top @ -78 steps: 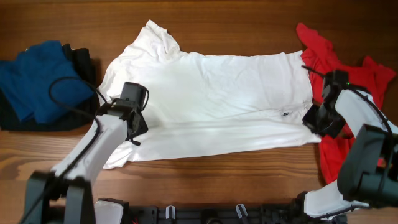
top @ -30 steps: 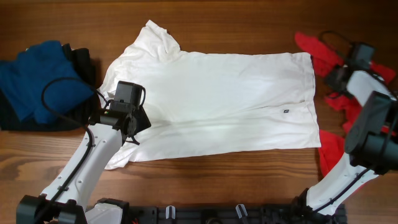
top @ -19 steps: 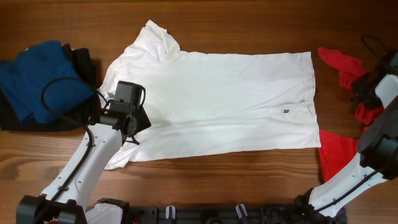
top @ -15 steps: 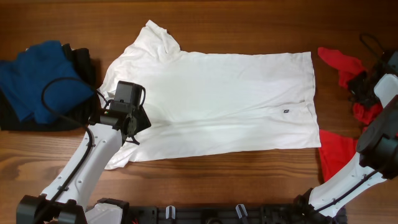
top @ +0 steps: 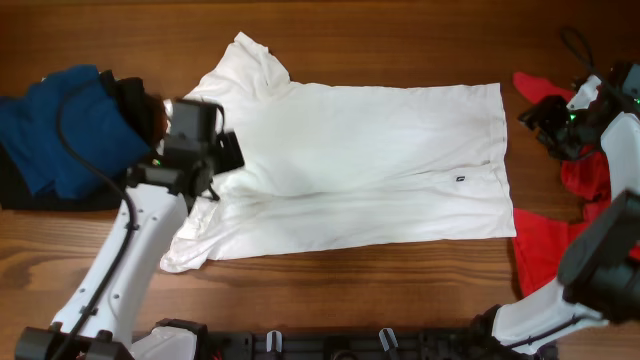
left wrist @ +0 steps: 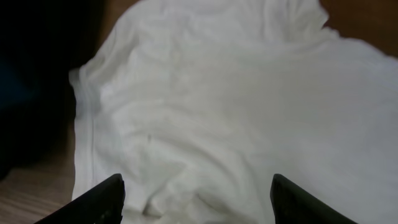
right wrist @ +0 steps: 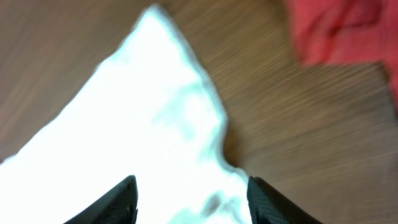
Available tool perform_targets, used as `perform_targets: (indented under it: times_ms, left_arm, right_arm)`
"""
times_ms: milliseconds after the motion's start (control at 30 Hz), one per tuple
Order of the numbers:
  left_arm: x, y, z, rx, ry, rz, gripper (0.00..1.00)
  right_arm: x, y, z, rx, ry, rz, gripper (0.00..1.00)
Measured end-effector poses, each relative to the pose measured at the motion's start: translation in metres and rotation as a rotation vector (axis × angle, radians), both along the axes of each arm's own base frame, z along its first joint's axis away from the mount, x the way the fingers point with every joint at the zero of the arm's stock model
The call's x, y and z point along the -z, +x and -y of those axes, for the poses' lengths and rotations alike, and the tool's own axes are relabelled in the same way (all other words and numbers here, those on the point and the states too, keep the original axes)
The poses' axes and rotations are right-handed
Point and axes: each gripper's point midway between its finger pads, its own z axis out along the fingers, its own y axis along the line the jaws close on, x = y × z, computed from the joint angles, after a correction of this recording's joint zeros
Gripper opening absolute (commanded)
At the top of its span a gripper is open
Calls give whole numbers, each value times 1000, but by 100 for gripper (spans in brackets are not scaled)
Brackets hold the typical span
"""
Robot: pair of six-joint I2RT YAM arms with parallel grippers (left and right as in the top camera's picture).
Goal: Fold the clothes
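Hovering over the sleeve end of the white T-shirt (top: 350,160), my left gripper (left wrist: 196,202) gapes wide, nothing between its fingers. Cloth wrinkled just beneath it. Shirt lies spread flat across the middle of the desk (top: 400,30), sleeves toward my left, hem toward my right. Right gripper (right wrist: 193,199) also parted and empty, above bare wood near the shirt's hem corner; that view is blurred. Red garment (top: 545,250) crumpled past the hem, at the right edge. Blue garment (top: 60,125) heaped on a black garment (top: 20,190), far left.
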Motion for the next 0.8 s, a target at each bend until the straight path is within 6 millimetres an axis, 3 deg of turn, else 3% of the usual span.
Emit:
perform_targets:
  times_ms: [100, 200, 433, 633, 800]
  left_arm:
    - [-22, 28, -7, 8, -7, 59, 73]
    - [-20, 51, -15, 17, -3, 41, 74]
    - [33, 115, -25, 70, -8, -122, 77]
    - [62, 178, -33, 94, -75, -146, 77]
    - [83, 208, -43, 119, -64, -119, 77]
  right_arm:
    - [-22, -8, -33, -95, 2, 5, 59]
    - [-25, -17, -59, -165, 16, -26, 59]
    - [-18, -33, -95, -260, 24, -113, 59]
    - [-15, -42, -105, -284, 25, -157, 58]
    - [-14, -47, -105, -286, 28, -178, 58]
